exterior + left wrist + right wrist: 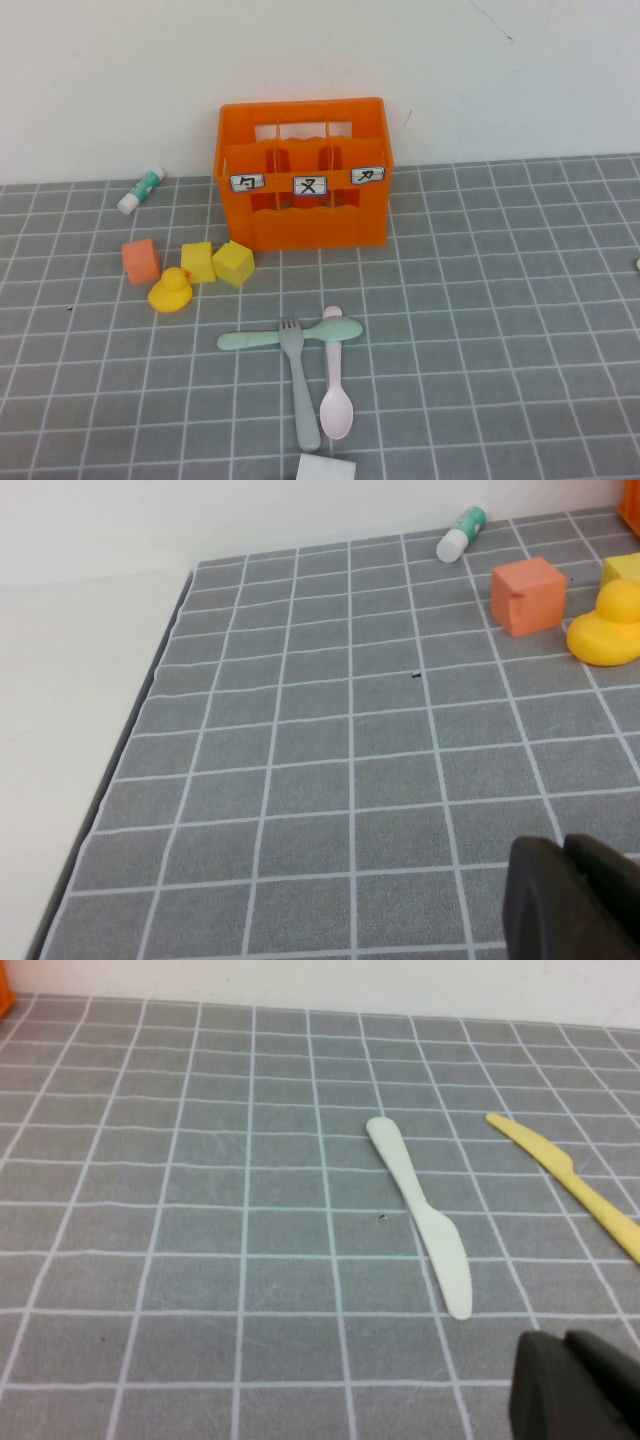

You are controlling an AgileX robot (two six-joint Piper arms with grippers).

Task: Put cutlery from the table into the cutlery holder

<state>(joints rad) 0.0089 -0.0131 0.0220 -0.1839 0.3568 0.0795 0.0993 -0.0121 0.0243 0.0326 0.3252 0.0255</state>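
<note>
Cutlery (300, 370) well apart from left gripper (575, 900); right gripper (575, 1385).

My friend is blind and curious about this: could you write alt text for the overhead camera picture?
An orange cutlery holder stands at the back of a grey gridded table; in front lie a mint-green spoon, a grey-green fork and a pale pink spoon, overlapping. To its left are a glue stick, three blocks and a yellow duck. Neither robot hand shows here.
</note>
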